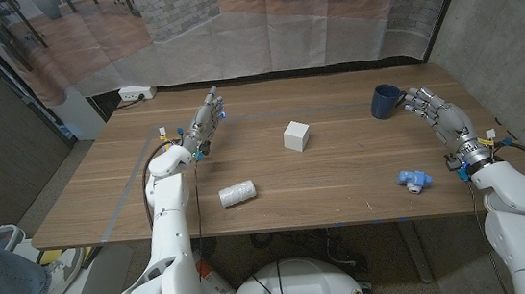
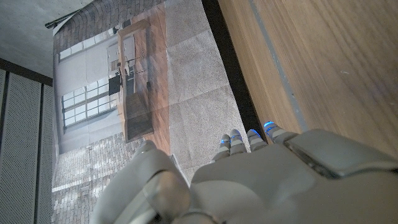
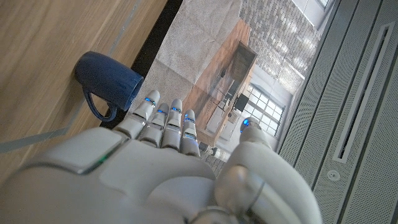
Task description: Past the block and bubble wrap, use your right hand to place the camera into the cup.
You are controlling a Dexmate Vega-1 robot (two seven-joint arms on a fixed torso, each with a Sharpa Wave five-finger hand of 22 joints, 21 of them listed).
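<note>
Beside cup, right robot hand empty, fingers apart

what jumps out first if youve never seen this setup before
Probably the two pale robot arms reaching over the wooden table, the left hand raised at the far left, the right hand open just beside the dark blue cup. Then the white block mid-table, the bubble wrap roll and the small blue camera near the front edge.

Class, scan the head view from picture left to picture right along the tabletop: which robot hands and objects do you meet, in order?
Left robot hand → bubble wrap roll → white block → blue cup → blue camera → right robot hand.
</note>
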